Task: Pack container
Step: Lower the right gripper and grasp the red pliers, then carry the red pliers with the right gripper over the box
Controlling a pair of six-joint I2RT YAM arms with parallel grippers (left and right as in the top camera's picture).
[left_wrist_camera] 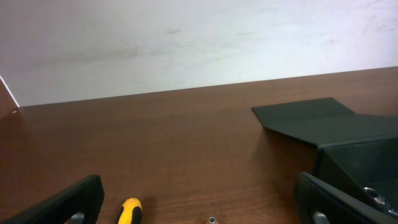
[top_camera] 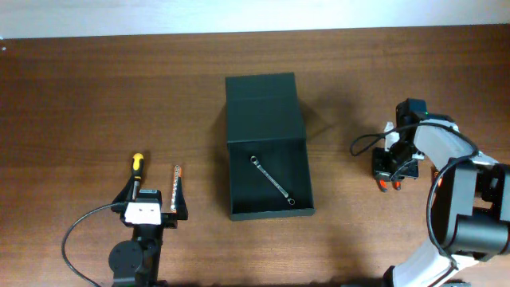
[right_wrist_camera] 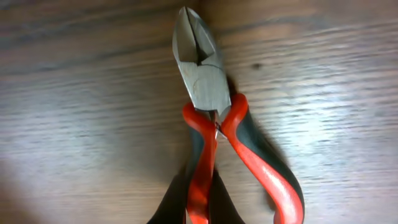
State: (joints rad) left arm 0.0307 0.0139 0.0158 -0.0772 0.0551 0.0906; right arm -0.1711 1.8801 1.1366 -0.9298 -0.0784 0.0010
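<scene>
red pliers held in right tool; left tool spread; wrench inside container.

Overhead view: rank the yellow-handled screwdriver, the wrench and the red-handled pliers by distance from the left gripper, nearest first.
From the left gripper:
1. Yellow-handled screwdriver: just ahead of the open jaws, on their left side.
2. Wrench: off to the right, lying inside the container, mid-scene.
3. Red-handled pliers: far right, beyond the container.

Dark container — open, mid-table
</scene>
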